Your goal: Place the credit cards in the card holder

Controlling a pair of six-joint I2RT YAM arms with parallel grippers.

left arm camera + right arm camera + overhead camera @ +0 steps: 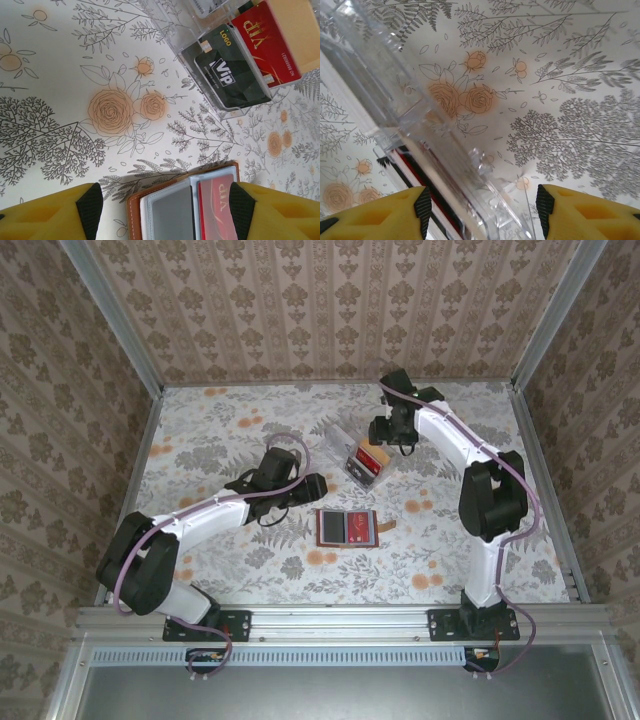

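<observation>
Floral-papered walls (330,310) enclose a flowered table (200,440). The card holder (345,527) lies open at centre, long axis three-to-nine o'clock. Credit cards (230,80) sit in a clear case (420,115) at its twelve. Left hand (162,200) and right hand (481,205) gape, empty.

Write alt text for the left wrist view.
An open brown card holder lies at the bottom edge between two spread yellow fingers, a red VIP card in one slot. At upper right, a clear tray holds a dark grey card and another red card.
</observation>
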